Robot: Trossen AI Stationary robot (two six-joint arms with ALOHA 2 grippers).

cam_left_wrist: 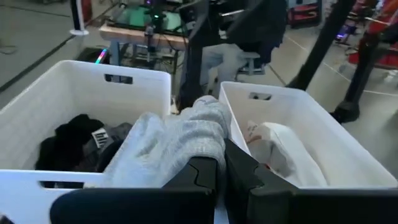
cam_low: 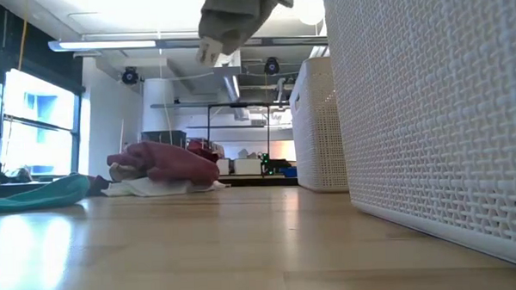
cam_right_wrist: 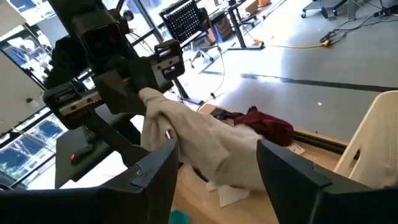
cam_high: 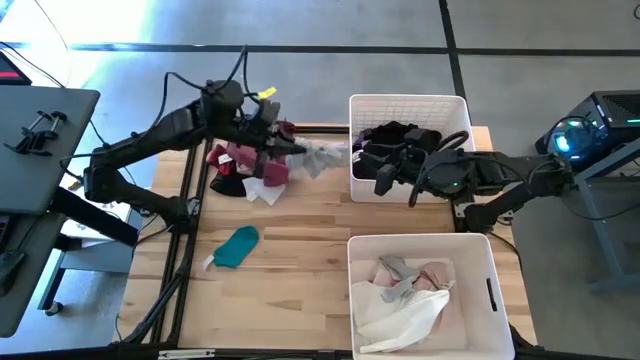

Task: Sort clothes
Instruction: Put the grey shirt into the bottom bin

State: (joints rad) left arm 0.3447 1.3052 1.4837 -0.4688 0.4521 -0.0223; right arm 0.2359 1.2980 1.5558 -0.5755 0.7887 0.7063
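Observation:
My left gripper is shut on a light grey garment and holds it up over the table's far part, between the pile and the far bin. The low view shows the garment hanging high above the wood. A pile of clothes lies on the table at the far left: maroon, white and black pieces. Nearer on the table, a teal garment lies alone. My right gripper stands open over the far bin, with nothing between its fingers. My left gripper pinches a bunched part of the grey garment between its two shut fingers. The fingers lie nearly level and point toward the bins on the table's right. The cloth droops slack from the fingers, lifted clear of the table.
Two white bins stand at the table's right. The far bin holds dark clothes; the near bin holds light, white and pink ones. Bare wood lies between the teal garment and the bins. A person sits beyond the table.

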